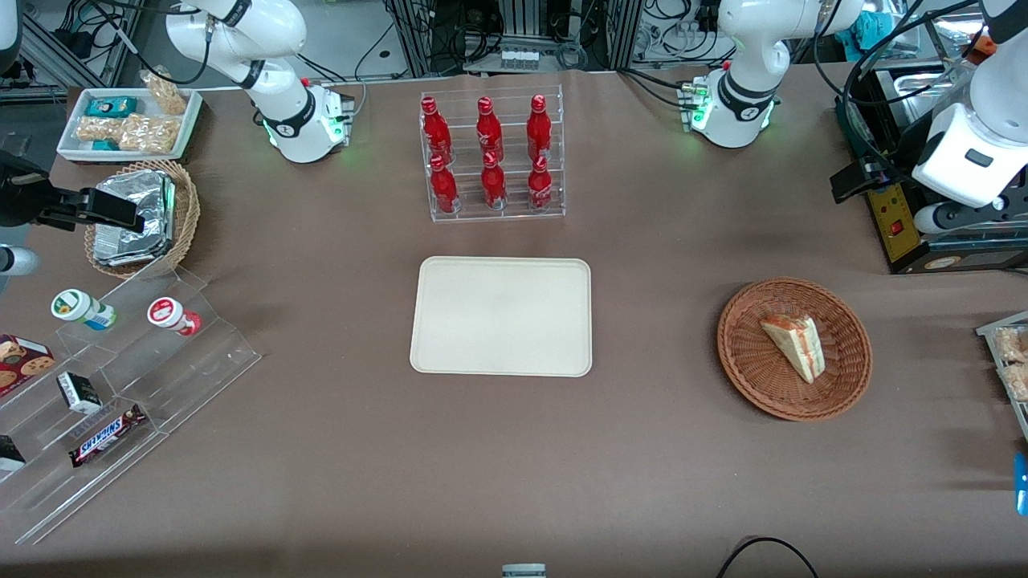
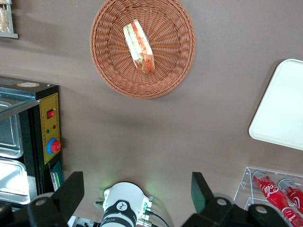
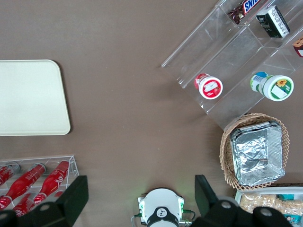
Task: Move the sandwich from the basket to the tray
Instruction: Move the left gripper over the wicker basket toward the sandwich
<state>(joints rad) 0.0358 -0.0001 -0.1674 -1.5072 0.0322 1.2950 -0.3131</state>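
basket [image 1: 835,385]: sandwich [image 1: 795,345] lying inside
tray [image 1: 502,315]: bare, mid-worktop
pincer [image 2: 137,191]: wide open, up high, holding nothing

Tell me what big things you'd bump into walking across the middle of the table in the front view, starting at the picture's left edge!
Clear plastic stepped shelf of snacks → flat cream-beige rectangular tray → round brown wicker basket holding the triangular sandwich wedge. The left arm's open gripper hangs high above the table, nothing in it.
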